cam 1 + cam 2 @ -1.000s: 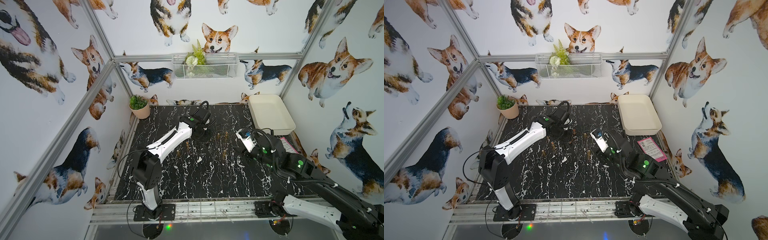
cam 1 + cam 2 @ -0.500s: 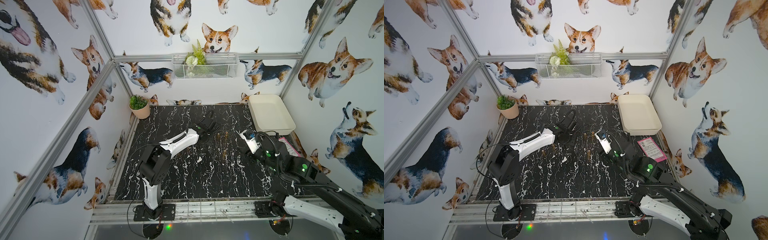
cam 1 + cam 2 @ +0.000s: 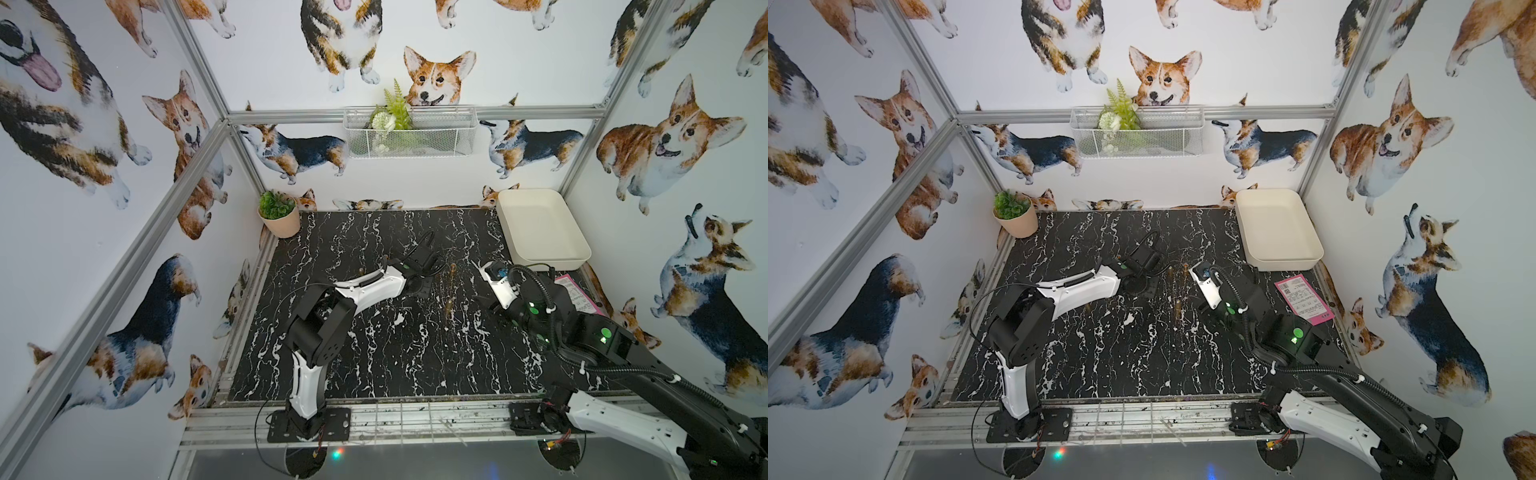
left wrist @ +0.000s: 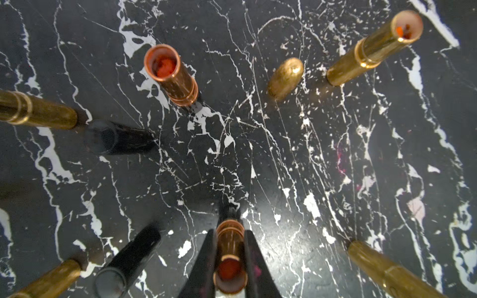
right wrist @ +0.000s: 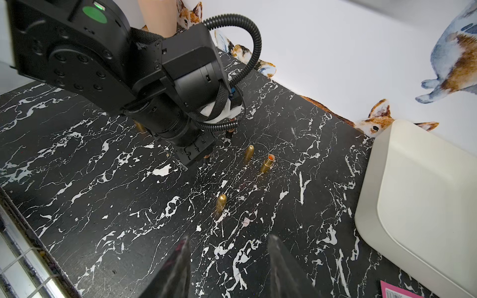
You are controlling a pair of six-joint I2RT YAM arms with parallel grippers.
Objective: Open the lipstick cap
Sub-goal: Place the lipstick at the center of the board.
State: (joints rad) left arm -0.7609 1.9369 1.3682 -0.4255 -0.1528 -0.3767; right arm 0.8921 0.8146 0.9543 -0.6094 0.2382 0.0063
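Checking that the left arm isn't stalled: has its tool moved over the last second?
Yes. In a top view the left tool is now farther from the potted plant, having shifted toward the white tray side.

Black marble with white veining across the table (image 3: 374, 353). White on the walls (image 3: 266, 54), printed with corgis in tan, black and white. Cream all over the tray (image 3: 540, 224). Just on the near side of the tray, pink on a card (image 3: 1304, 300) with a white printed label. Along the back wall from the tray, peach on the pot (image 3: 280, 224), green on its plant (image 3: 274, 204). Up the wall from the tray, white wire on the basket (image 3: 440, 137), with green fern (image 3: 397, 110) and a white bloom (image 3: 380, 121) inside. Gleams copper on the lipstick (image 4: 229, 247), orange-red in its open mouth. Black on the left gripper (image 4: 229, 232) fingers (image 4: 254, 265), smeared magenta. Shines gold on the capped tubes (image 4: 285, 78), glossy black on two others (image 4: 124, 263).
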